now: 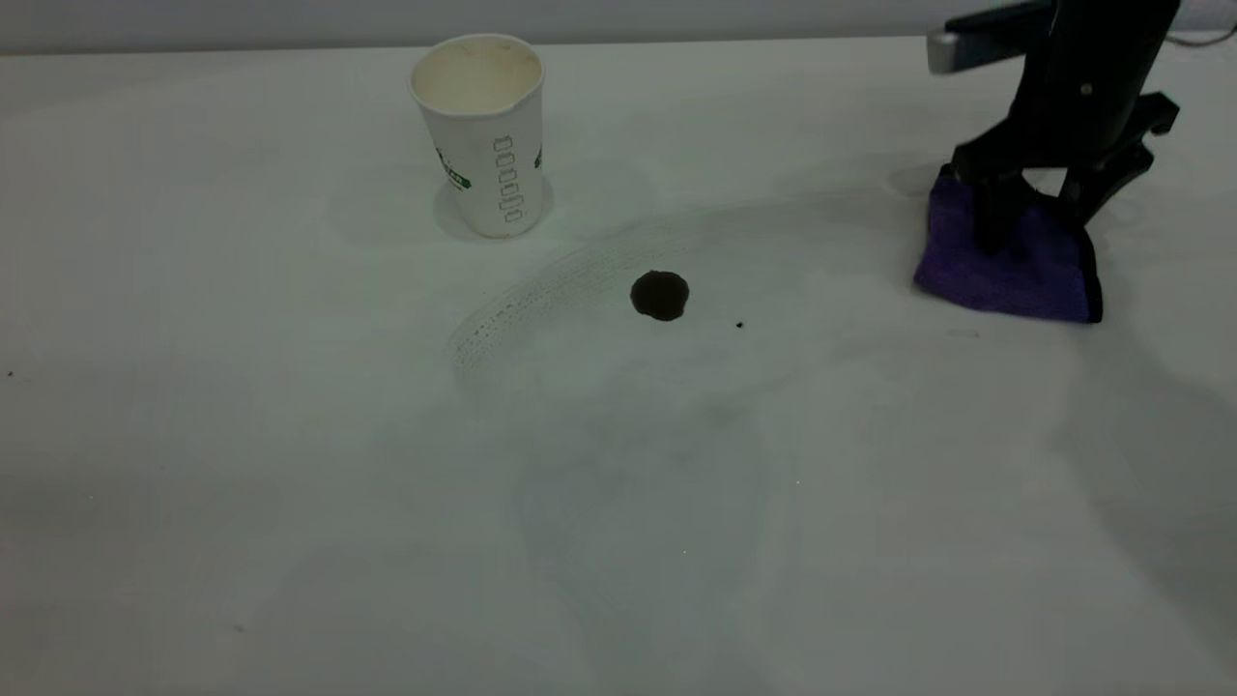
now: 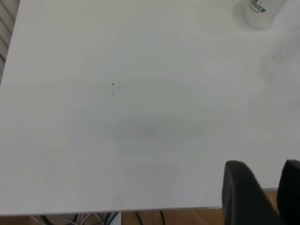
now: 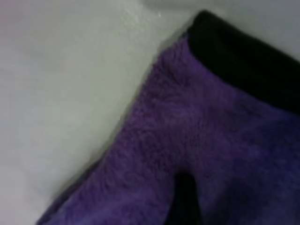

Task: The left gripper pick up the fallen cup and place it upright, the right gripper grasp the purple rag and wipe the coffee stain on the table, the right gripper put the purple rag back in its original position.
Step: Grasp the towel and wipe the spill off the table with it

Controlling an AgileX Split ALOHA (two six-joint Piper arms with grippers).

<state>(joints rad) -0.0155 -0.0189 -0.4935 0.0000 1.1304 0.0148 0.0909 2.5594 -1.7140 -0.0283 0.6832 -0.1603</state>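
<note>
Coffee stain (image 1: 660,295): round dark blot mid-table (image 1: 290,503), uncovered, tiny black speck (image 1: 739,325) just beside it on the right-arm side, faint grey smear arcs around.

Purple rag (image 1: 1015,256): bunched, black edging, right of the stain and well apart from it. Right gripper (image 1: 1039,215) stands on it, prongs pressed into the cloth, still wide open and starting to close on the rag; upper arm cut off by the frame. Right wrist view is filled with purple pile (image 3: 187,154), black edge, bit of table.

Cup (image 1: 481,130): upright, farther back, white ribbed, green logo, cream inside, nothing touching it.

Left gripper (image 2: 269,192): near the table edge, well apart from the cup (image 2: 260,11); only dark fingertips show, slightly apart, gripping nothing.
</note>
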